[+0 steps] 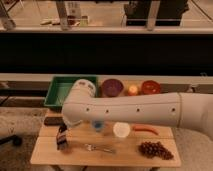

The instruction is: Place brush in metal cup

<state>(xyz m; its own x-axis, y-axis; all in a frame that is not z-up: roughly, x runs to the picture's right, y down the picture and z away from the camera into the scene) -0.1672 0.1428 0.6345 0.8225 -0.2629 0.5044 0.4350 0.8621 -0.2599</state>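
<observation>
My gripper [62,134] hangs from the big white arm [130,112] and is well above the front left of the wooden table [125,159]. A small dark shape [61,144] sits right under it, but I cannot tell what it is. I cannot make out the brush apart from the gripper; it may be held there or hidden. The silver fork [99,148] lies just right of the gripper.
A blue cup [97,125] and a white cup [121,130] stand mid-table. Grapes [155,149] and a red pepper [145,130] are on the right. A black block [52,120] is at the left edge. Behind are a green tray [62,90], a purple bowl [112,87], an orange [132,90] and a red bowl [151,87].
</observation>
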